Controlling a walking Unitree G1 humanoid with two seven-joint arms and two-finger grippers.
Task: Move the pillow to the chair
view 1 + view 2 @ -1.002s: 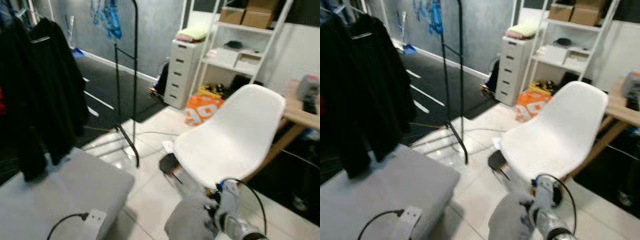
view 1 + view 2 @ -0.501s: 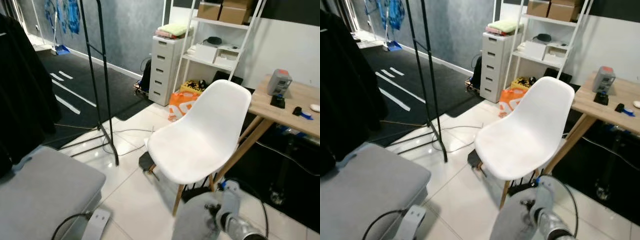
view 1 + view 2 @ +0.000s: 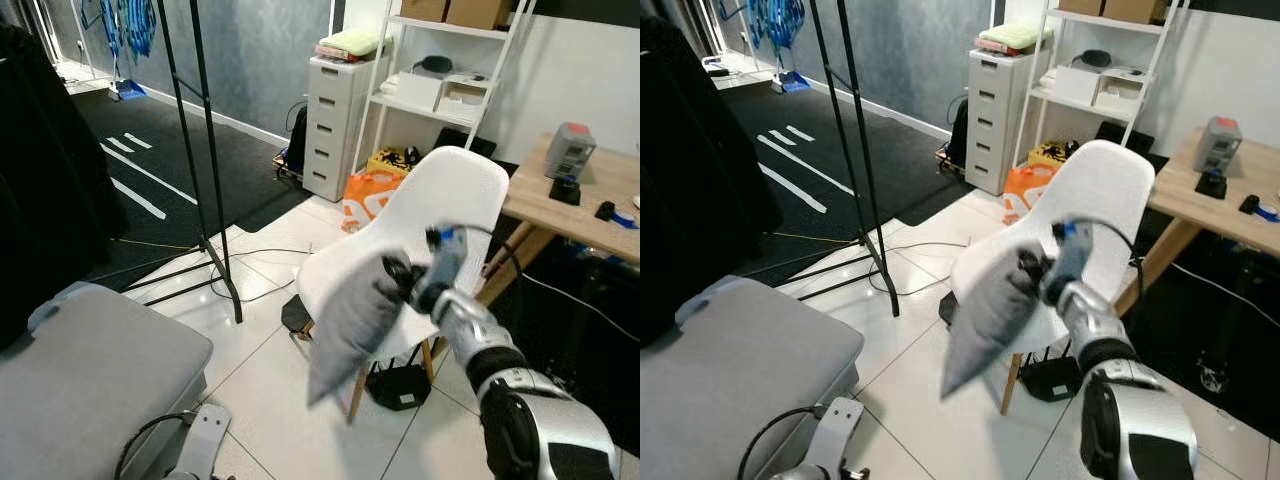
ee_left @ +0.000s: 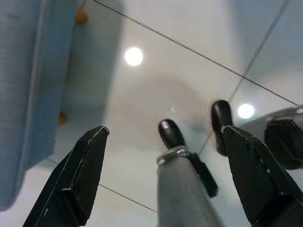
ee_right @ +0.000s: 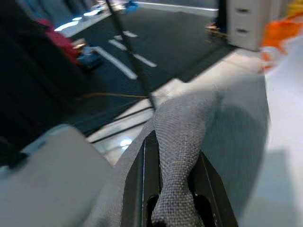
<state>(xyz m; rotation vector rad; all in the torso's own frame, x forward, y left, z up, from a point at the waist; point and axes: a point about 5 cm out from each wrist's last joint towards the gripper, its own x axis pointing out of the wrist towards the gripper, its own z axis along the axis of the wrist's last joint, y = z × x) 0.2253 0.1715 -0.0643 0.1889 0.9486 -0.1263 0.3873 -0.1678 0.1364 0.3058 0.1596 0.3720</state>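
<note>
White floor tiles [image 3: 270,370] run from the grey sofa cushion [image 3: 90,380] to the white chair [image 3: 455,215], which stands beside the wooden desk [image 3: 600,200]. Your right gripper [image 3: 400,275] is clamped on a bunched corner of the grey pillow [image 3: 345,315]; the right wrist view shows fabric pinched between both fingers [image 5: 135,177]. The pillow hangs in the air at the seat's front edge, its lower end drooping below seat level and not resting on the seat. Your left gripper [image 4: 161,175] hangs idle over the floor with its fingers spread apart. Note the risks: a corner pinch on soft fabric can slip, dropping the pillow onto the tiles; a release this close to the front edge can let it slide off; the drooping end can catch the seat rim and push the light chair away.
</note>
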